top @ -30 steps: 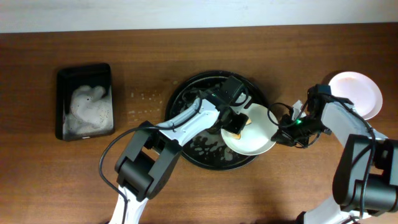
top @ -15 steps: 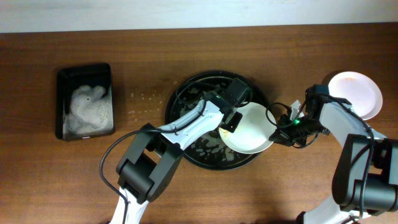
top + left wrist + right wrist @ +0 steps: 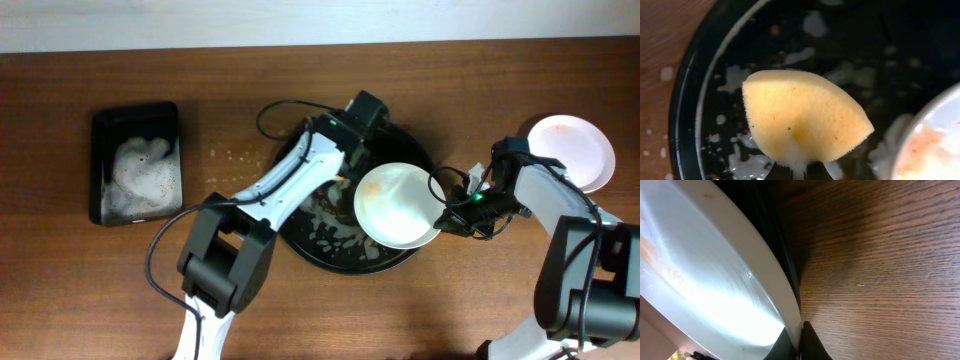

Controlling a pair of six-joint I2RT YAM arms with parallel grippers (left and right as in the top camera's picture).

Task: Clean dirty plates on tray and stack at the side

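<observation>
My right gripper (image 3: 447, 214) is shut on the right rim of a white plate (image 3: 398, 205) and holds it tilted over the right half of the round black tray (image 3: 330, 258). An orange smear shows on the plate's left side. In the right wrist view the black fingertips (image 3: 810, 340) pinch the plate's edge (image 3: 715, 280). My left gripper (image 3: 800, 172) is shut on a wet yellow sponge (image 3: 800, 120) above the tray's foamy floor (image 3: 705, 75), clear of the plate. A second white plate (image 3: 572, 150) lies on the table at the far right.
A black rectangular tray (image 3: 100, 125) with white foam in it sits at the left. Water drops (image 3: 235, 155) dot the wood between it and the round tray. The left arm (image 3: 290, 185) crosses the round tray's left side.
The left gripper has drawn the sponge off the plate and moved it toward the far left part of the tray. The right gripper and its plate have barely moved.
</observation>
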